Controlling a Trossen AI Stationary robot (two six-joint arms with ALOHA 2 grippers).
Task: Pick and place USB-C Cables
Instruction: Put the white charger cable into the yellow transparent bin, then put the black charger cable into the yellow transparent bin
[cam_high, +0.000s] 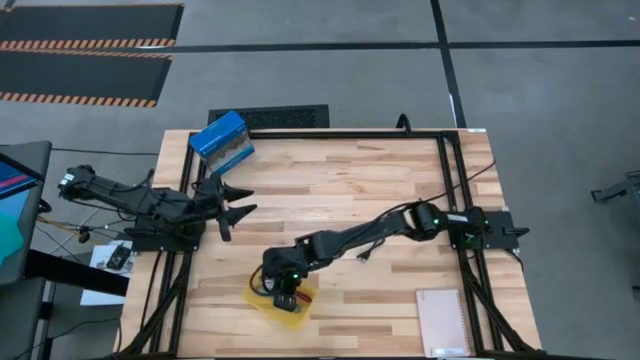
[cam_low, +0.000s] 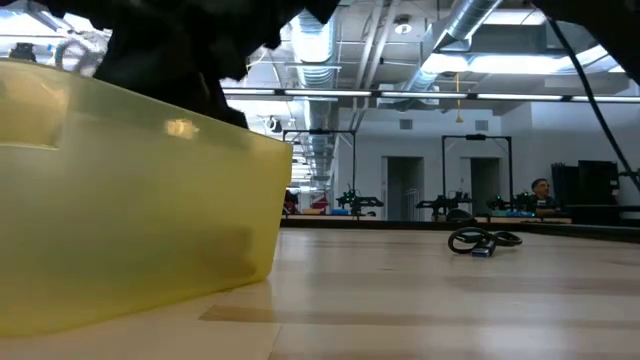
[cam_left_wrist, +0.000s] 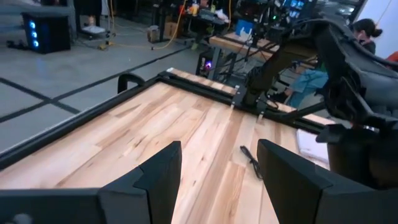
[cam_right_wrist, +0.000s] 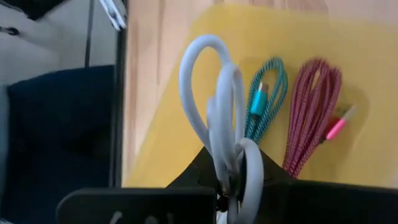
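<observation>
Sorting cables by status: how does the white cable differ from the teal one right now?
The white cable is pinched in the right end effector, its loops raised above the yellow tray; the teal cable lies flat in the tray, ungripped. The white cable looks smooth and thicker; the teal one is braided and thinner. Both are bundled in loops.
</observation>
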